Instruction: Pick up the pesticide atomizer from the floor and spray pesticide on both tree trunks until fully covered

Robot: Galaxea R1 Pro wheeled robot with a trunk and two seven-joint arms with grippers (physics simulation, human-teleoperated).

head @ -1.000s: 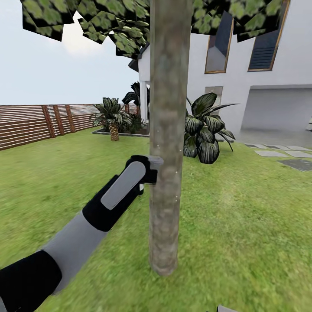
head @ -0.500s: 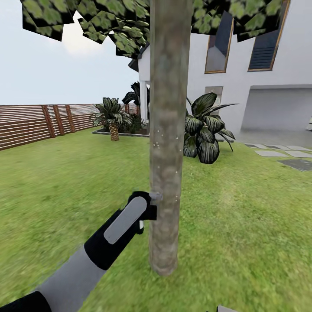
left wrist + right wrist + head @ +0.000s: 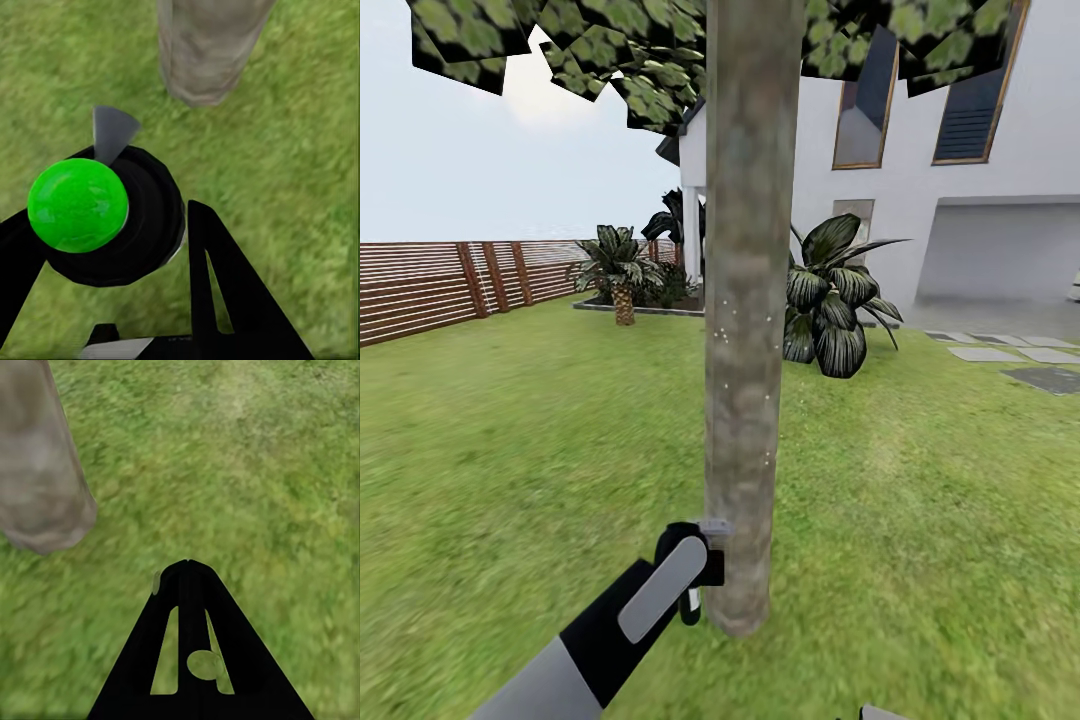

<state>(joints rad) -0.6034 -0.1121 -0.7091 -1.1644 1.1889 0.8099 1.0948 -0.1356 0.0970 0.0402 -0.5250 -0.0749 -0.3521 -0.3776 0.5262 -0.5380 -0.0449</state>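
One tree's grey-brown trunk (image 3: 746,300) rises straight in front of me from the garden lawn, dotted with small white specks, with its leafy canopy (image 3: 610,50) overhead. My left gripper (image 3: 695,570) is low beside the trunk's base, shut on the pesticide atomizer (image 3: 712,527), whose grey nozzle points at the bark. In the left wrist view the atomizer (image 3: 105,217) has a bright green cap and a black body and sits between the black fingers (image 3: 221,292), with the trunk's foot (image 3: 206,45) just beyond. The right gripper (image 3: 187,566) hangs shut over grass, near the trunk's base (image 3: 37,472).
A brown slat fence (image 3: 420,285) borders the lawn at the left. A low palm-like plant (image 3: 620,265) and a broad-leaved dark plant (image 3: 835,300) stand behind the trunk. A white house (image 3: 980,150) and grey paving stones (image 3: 1010,355) lie to the right.
My left arm has come down along the trunk with the atomizer, from about mid-height to near the base. The camera and the tree have not shifted.
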